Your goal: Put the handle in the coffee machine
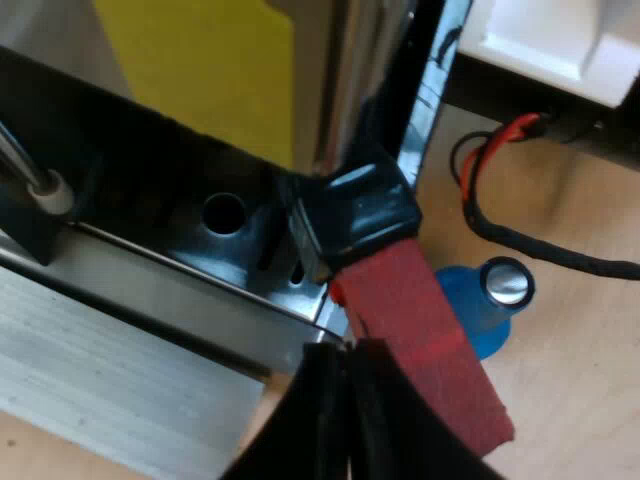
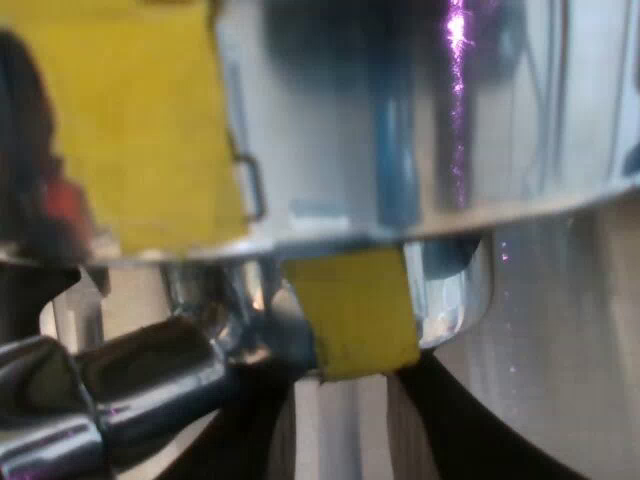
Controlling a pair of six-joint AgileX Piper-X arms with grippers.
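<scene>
The handle [image 1: 385, 265] sits at the front of the espresso machine [image 1: 350, 90], its dark part tucked under the chrome column and its red end sticking out towards the worktop [image 1: 580, 390]. I cannot tell whether it is locked home. The left tool [image 1: 348, 352] is narrow, its fingers nearly together and lying against the side of the red end rather than around it. The right tool [image 2: 355, 380] is spread wide close under the machine's chrome body, with a yellow tab [image 2: 360, 310] between its fingers and nothing held.

The main risk, as I judge it, is slip. Narrow fingers pushing on one side of the handle can ride off the red end, leaving the holder half turned (a half-seated one could drop out). A hard sideways push might also shift the machine, and the right tool is near enough to the chrome to scrape it.

The worktop is pale wood. A blue tamper [image 1: 495, 300] stands upright on it just beside the handle's red end, where a slipping tool could knock it over. The grey ribbed drip tray [image 1: 110, 380] lies below the machine's front, and a white box-like thing [image 1: 560, 40] sits beyond.
</scene>
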